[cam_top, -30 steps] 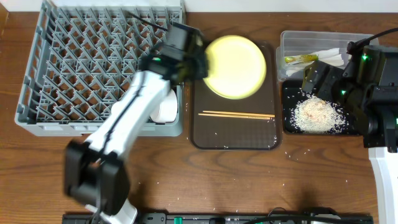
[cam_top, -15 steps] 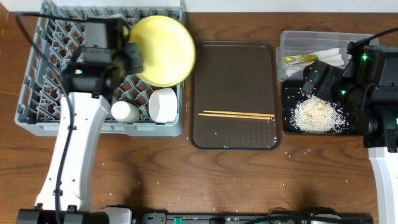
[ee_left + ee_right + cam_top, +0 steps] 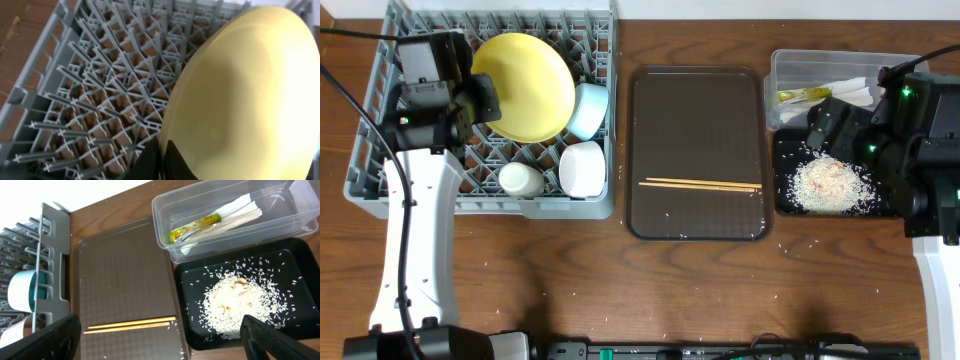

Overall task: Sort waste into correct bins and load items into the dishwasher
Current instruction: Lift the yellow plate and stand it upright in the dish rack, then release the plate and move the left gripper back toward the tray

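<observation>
The brown serving tray (image 3: 125, 275) fills the middle, with a few stray rice grains on it. A pair of wooden chopsticks (image 3: 131, 325) lies across its near end. Just right of the tray, at its far end, a clear plastic tub (image 3: 280, 217) holds a green-yellow snack wrapper (image 3: 196, 226) and white paper napkins (image 3: 239, 211). Also right of the tray but nearer, a black tray (image 3: 192, 330) carries a rice pile (image 3: 232, 305). Left of the tray stands the grey dish rack (image 3: 50, 255), with a light blue bowl (image 3: 20, 292) on edge inside. The right gripper (image 3: 160, 335) has its jaws spread wide above the black tray.

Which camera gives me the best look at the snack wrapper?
Right wrist: the green-yellow snack wrapper lies large and clear in the clear tub. Overhead shows it small; left wrist misses it.
</observation>
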